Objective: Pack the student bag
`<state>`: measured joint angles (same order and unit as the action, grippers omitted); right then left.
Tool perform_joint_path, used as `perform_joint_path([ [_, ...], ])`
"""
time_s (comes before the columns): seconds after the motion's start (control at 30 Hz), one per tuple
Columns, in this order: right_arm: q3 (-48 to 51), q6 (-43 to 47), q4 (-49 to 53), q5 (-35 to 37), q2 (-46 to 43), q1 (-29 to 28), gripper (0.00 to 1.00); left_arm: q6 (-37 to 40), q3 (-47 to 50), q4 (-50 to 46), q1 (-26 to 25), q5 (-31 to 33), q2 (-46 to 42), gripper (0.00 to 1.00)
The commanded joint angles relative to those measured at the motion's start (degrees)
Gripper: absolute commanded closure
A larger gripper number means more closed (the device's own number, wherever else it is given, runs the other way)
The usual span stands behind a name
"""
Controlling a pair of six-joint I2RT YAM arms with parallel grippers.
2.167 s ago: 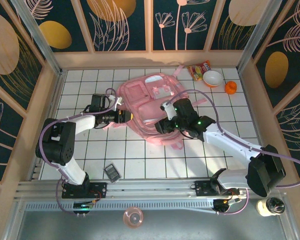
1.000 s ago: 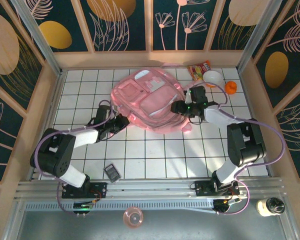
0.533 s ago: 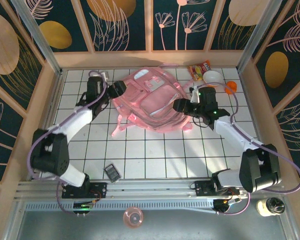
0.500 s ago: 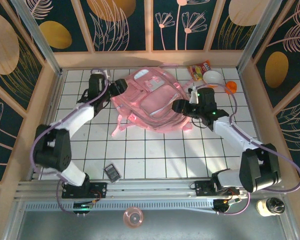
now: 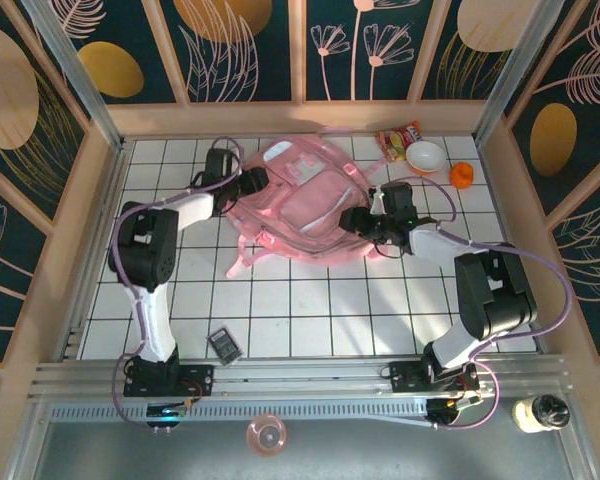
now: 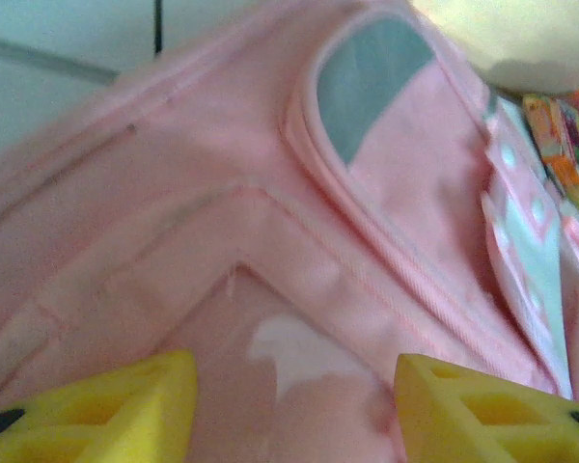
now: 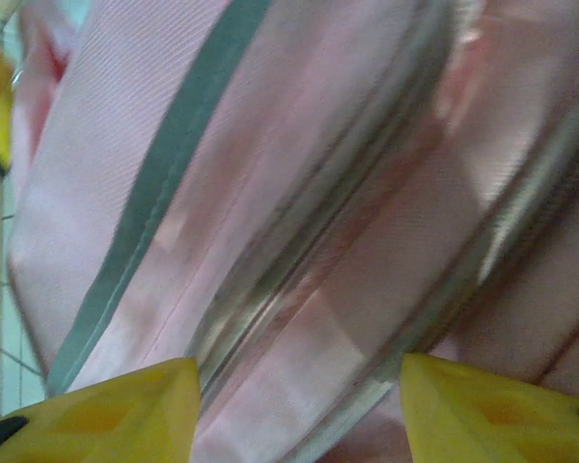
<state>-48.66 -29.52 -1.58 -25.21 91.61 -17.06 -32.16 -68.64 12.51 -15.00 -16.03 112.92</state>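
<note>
Moving to the far-left corner of the bag

My left fingers point(image 5: 252, 180) are now up at the far-left shoulder of the student bag point(image 5: 305, 205), having swung there from its near-left edge a second ago. They were part open then. Now they stand just as open, and my wrist view shows pink fabric and a grey translucent panel beyond the tips, with nothing pinched between them. My right fingers point(image 5: 353, 221) have kept to the bag's right side, tips apart, with fabric and zips close by them. Whether they clamp a fold or merely rest against it I cannot tell. The bag lies flat, front up, in the far middle of the desk point(image 5: 280, 300), one strap point(image 5: 242, 255) trailing towards me on the left. It has turned and slid a little under the handling. I judge this to be repositioning, not packing yet: I see no pocket standing open, and the snack packet point(image 5: 398, 138) and bowl point(image 5: 425, 156) sit outside, beyond its far-right corner. Next I need a fresh hold near a zip.
</note>
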Motion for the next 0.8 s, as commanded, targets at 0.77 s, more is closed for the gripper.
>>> perform_joint_path([
  [0.77,7.3,1.1,-2.9,6.5,-20.4,-16.7,0.45,73.0,26.6,-20.4,-5.8,-1.2,-44.4,0.21],
])
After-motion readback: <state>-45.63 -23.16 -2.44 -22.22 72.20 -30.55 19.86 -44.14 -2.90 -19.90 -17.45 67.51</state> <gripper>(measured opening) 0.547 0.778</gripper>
